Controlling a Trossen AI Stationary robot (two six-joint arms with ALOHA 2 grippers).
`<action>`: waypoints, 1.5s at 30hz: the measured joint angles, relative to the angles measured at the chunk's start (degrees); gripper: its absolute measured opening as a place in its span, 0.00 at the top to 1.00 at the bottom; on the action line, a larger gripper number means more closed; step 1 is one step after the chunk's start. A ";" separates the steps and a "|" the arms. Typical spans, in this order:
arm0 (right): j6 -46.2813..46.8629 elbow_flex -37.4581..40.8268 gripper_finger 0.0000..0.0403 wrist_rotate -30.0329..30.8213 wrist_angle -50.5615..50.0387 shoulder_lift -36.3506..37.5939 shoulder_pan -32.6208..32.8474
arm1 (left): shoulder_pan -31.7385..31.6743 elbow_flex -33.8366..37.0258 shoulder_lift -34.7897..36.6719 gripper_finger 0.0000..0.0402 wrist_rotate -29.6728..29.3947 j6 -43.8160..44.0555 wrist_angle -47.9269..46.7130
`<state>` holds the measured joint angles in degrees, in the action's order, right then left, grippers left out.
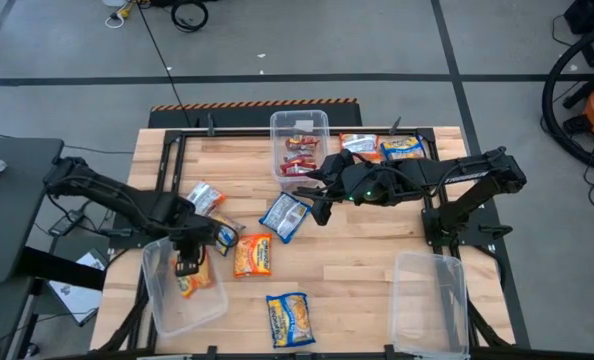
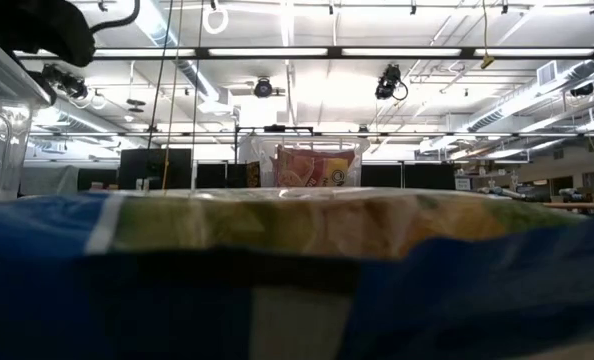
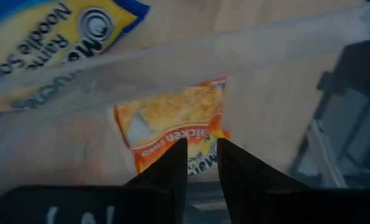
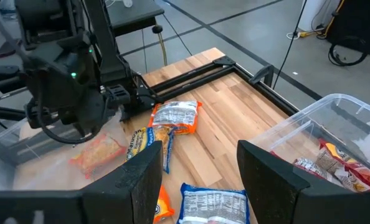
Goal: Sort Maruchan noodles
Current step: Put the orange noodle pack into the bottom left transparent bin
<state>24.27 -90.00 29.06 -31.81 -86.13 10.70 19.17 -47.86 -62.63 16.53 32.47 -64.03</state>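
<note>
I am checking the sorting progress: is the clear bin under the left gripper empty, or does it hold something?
Not empty: the left bin holds one orange noodle packet, directly beneath the left gripper.

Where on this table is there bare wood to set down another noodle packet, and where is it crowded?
Bare wood lies between the blue packet near the front edge and the empty bin, below the right gripper. It is crowded around the left gripper and the orange packet.
</note>
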 joint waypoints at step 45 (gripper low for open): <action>4.07 0.02 0.48 0.24 -5.09 0.02 5.05 | 28.75 2.63 -14.25 0.53 -20.62 -1.02 16.36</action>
<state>28.34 -89.97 29.30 -36.89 -86.11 15.75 47.92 -45.23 -76.88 -4.08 31.46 -47.67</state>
